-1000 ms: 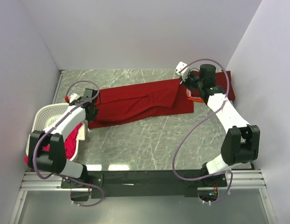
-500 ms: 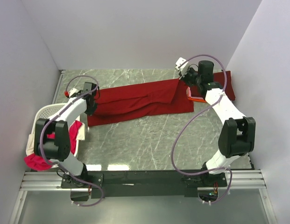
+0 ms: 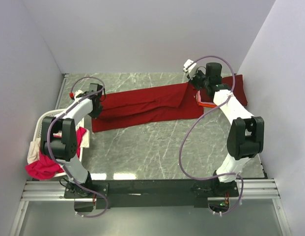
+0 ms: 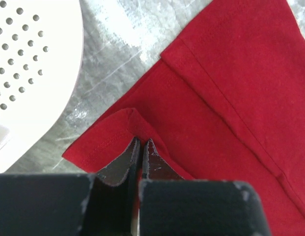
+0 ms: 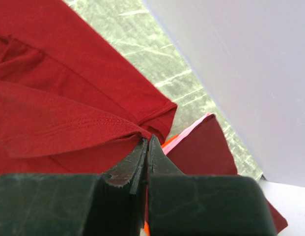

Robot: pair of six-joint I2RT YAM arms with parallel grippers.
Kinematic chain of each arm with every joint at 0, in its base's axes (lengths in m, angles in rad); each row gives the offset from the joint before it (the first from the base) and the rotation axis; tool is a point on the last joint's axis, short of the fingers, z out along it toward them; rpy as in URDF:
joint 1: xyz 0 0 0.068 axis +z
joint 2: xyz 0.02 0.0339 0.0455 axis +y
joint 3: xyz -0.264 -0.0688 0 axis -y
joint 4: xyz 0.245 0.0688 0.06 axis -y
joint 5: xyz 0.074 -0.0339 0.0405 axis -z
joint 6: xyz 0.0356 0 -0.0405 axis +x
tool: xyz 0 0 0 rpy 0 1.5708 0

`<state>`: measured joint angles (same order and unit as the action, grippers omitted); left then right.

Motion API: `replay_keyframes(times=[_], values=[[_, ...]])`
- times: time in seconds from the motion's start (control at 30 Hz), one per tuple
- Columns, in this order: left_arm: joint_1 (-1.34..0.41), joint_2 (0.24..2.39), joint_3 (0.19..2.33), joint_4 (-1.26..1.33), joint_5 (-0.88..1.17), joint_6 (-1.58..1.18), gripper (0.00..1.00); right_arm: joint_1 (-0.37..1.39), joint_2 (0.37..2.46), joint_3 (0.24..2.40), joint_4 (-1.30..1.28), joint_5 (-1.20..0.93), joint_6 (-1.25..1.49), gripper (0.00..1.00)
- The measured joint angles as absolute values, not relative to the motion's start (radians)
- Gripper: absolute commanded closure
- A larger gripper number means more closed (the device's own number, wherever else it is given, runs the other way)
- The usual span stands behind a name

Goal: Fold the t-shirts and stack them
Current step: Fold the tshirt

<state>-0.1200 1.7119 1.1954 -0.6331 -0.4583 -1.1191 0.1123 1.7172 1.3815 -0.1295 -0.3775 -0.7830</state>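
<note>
A large dark red t-shirt [image 3: 142, 105] lies stretched across the marble table. My left gripper [image 3: 97, 102] is shut on its left hem corner [image 4: 135, 125]. My right gripper [image 3: 197, 84] is shut on its right hem edge [image 5: 113, 128], held well above the table. To the right of the right gripper lies a folded stack: a maroon t-shirt [image 3: 238, 91] on top, with pink [image 5: 184, 135] and orange [image 5: 169, 141] edges under it. A magenta-pink t-shirt [image 3: 41, 167] and a cream one [image 3: 33, 152] hang from the basket.
A white lattice basket [image 3: 50, 123] [image 4: 29, 73] stands at the left edge, its rim close to the left gripper. White walls close in the table at the back and both sides; the right wall [image 5: 240, 64] is near the right gripper.
Both grippers have moved toward the back of the table with the dark red shirt's ends, pulling the cloth straighter. The left arm is still over the basket.
</note>
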Motion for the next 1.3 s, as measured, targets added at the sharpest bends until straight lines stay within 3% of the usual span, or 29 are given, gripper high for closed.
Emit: replay_keyframes(times=[0.77, 1.3], values=[[-0.097, 1.817, 1.28, -0.634, -0.461, -1.092, 0.96, 0.112, 1.861, 1.522, -0.146, -0.358, -0.749, 1.0], [-0.095, 1.849, 1.299, -0.641, -0.468, -1.089, 0.96, 0.163, 2.006, 1.737, -0.188, -0.332, -0.74, 1.0]])
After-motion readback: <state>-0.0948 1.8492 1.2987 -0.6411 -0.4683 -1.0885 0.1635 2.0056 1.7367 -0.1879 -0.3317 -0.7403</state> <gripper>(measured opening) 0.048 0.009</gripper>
